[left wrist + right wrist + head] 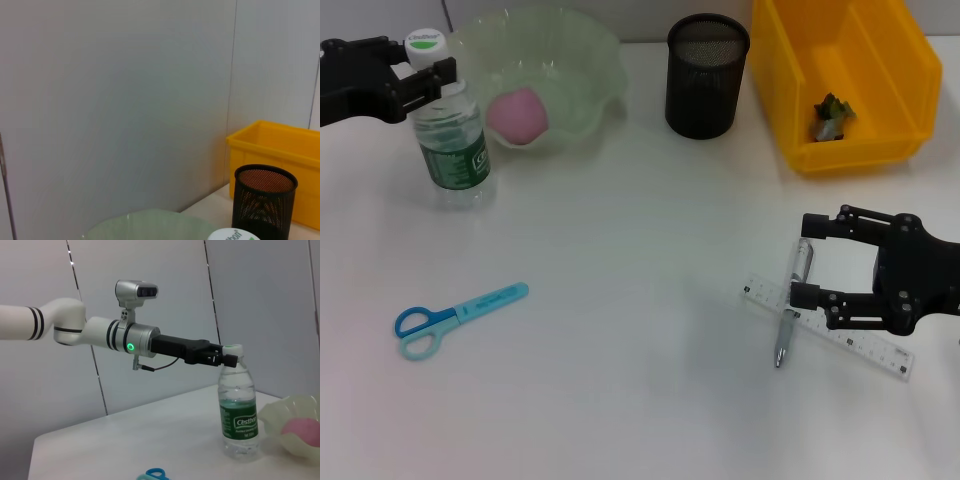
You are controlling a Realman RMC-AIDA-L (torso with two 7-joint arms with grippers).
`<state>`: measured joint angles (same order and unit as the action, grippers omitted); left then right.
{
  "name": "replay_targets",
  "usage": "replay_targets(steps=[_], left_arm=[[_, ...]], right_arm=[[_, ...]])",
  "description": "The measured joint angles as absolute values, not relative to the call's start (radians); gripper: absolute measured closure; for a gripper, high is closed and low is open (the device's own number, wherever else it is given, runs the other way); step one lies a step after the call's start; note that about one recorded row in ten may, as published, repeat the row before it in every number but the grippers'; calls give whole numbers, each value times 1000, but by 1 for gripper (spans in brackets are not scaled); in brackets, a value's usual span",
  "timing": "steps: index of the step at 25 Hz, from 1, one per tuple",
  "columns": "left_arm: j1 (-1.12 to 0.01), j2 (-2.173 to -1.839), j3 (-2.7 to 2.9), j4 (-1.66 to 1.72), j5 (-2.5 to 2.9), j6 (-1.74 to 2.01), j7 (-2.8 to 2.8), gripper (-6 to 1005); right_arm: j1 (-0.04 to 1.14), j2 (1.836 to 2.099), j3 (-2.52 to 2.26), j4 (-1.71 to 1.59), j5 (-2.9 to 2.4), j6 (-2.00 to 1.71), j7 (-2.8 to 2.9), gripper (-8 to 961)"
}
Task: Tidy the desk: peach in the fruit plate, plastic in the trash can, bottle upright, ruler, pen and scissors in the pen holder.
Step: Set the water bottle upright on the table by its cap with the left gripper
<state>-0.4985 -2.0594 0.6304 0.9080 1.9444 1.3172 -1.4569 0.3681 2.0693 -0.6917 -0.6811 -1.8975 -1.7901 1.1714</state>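
Your bottle [450, 130] stands upright beside fruit plate [590, 60], green "Cestbon" label, white cap. Left gripper [432, 78] clamps its neck. Right gripper [804, 262] spread wide over pen [792, 315] crossing ruler [840, 335].

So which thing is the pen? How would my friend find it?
Look at the white desk, near the right gripper. A clear ruler lies there. The pen is the thin silvery stick lying across that ruler, unlike the blue scissors far off on the left.

Head camera looks down; both level wrist cameras share the bottle [238, 410].
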Motion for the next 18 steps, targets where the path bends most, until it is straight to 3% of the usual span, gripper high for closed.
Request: replay_targets(steps=[18], left_arm=[[-488, -2062, 630, 898, 1942, 1300, -1439, 441]], right_arm=[[368, 2069, -692, -680, -1898, -1790, 1173, 120]])
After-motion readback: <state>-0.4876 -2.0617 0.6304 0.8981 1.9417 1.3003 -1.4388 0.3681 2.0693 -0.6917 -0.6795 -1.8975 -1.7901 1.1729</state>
